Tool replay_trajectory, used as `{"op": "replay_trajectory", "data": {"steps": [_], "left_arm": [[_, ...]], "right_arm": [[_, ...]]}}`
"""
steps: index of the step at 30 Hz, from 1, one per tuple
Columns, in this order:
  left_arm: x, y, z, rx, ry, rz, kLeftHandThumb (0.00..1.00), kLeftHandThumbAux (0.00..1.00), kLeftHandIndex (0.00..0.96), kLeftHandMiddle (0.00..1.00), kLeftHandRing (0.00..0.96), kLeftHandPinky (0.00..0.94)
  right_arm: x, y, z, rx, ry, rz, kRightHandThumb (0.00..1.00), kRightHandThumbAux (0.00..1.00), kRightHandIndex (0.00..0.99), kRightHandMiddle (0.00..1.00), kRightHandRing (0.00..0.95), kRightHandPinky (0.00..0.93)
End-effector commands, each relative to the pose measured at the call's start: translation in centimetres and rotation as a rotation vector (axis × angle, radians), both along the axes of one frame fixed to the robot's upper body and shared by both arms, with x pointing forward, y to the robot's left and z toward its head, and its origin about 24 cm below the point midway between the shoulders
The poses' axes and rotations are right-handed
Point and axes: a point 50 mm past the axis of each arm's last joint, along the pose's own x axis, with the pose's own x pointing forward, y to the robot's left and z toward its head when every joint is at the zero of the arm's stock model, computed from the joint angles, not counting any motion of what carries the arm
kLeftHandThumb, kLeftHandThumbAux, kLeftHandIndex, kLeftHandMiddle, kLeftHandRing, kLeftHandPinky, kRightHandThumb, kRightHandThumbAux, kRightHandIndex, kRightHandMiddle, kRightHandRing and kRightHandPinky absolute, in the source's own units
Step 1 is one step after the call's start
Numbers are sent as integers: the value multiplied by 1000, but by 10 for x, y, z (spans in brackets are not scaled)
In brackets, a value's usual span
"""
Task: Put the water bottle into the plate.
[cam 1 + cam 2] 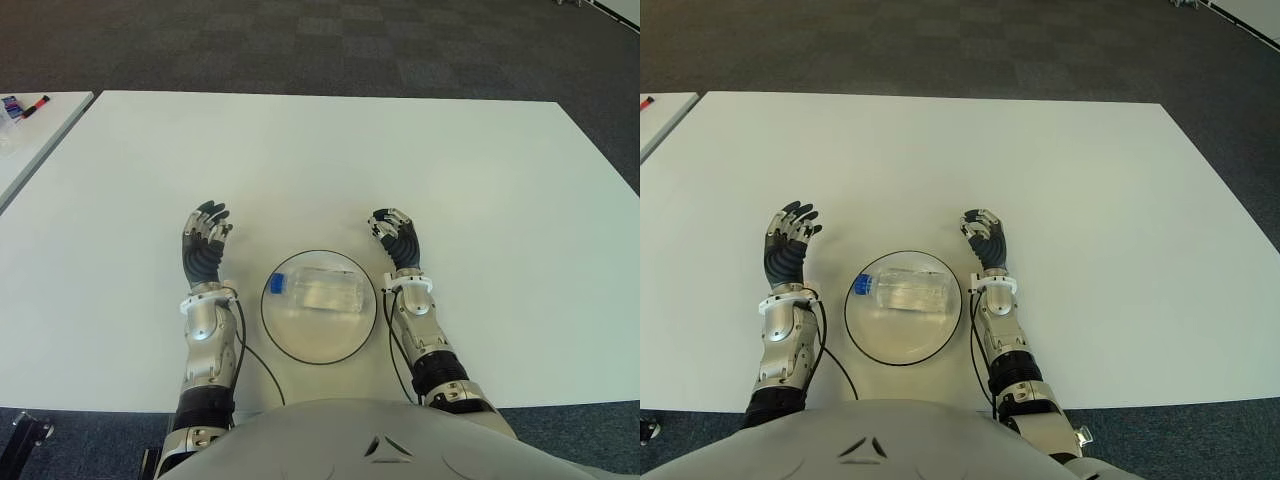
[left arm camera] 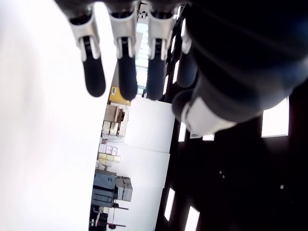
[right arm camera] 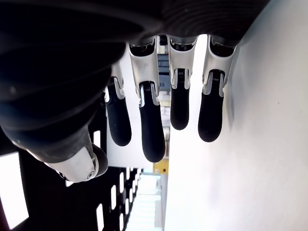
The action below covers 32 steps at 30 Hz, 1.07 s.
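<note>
Done, it seems: bottle [image 1: 318,289] lying in plate [image 1: 300,345], left hand [image 1: 204,246] and right hand [image 1: 397,240] flanking, fingers loose, empty.

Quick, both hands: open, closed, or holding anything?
Left hand: open, empty, left of the round black-rimmed plate.
Right hand: open, empty, right of the plate.
The clear plastic water bottle with blue cap lies in the plate.

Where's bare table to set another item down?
Bare table beyond both hands, plus wide strips outside the left hand and outside the right hand. Crowded only between them: the plate with the water bottle lying in it fills that gap.
</note>
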Motion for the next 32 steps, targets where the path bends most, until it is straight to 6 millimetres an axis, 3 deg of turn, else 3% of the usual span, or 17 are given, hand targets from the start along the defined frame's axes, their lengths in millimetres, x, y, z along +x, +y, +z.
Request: {"op": "replay_trajectory", "data": {"steps": [1,13,32], "left_arm": [[0,-8,-4,-11,11,10,603,746,257,309,313,350],[0,-7,-6,40,7,12,631,771,252,339,336,357],[1,-1,-12,126,66,27,592,791,203,278,284,311]], "right_arm": [[-2,-2,-6,-25,25,-6,945,660,387,507,515,572],[-2,-3,-5,-41,-3,-11,946,658,389,515,511,577],[-1,-3,-6,-22,-2,-13,946,659,389,514,507,563]]}}
